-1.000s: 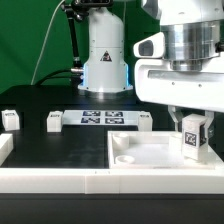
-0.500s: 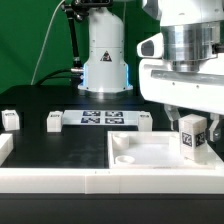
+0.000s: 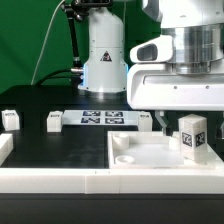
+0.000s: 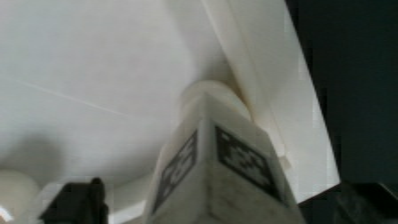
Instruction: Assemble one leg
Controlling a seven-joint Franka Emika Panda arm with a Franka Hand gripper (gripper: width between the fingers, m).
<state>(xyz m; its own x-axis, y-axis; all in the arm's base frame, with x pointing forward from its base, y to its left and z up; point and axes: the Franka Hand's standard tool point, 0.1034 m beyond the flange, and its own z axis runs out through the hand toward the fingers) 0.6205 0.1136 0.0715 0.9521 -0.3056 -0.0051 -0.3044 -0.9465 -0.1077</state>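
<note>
The leg (image 3: 193, 136), a small white peg with a black-and-white tag, stands upright in the corner of the large white square plate (image 3: 150, 152) at the exterior view's right. My gripper (image 3: 190, 118) hangs just above it with the jaws spread wider than the leg; one finger (image 3: 163, 119) shows apart from it. In the wrist view the leg (image 4: 228, 160) rises between my dark fingertips (image 4: 75, 200), with a gap on each side, over the plate (image 4: 107, 80).
Three more small white pegs (image 3: 10, 119) (image 3: 53, 121) (image 3: 145, 121) lie along the back of the black table. The marker board (image 3: 100, 118) lies between them. The arm's base (image 3: 103, 50) stands behind. A white rail (image 3: 60, 180) runs along the front.
My gripper has turned and its fingers have come off the leg. The leg stays upright in the plate's corner.
</note>
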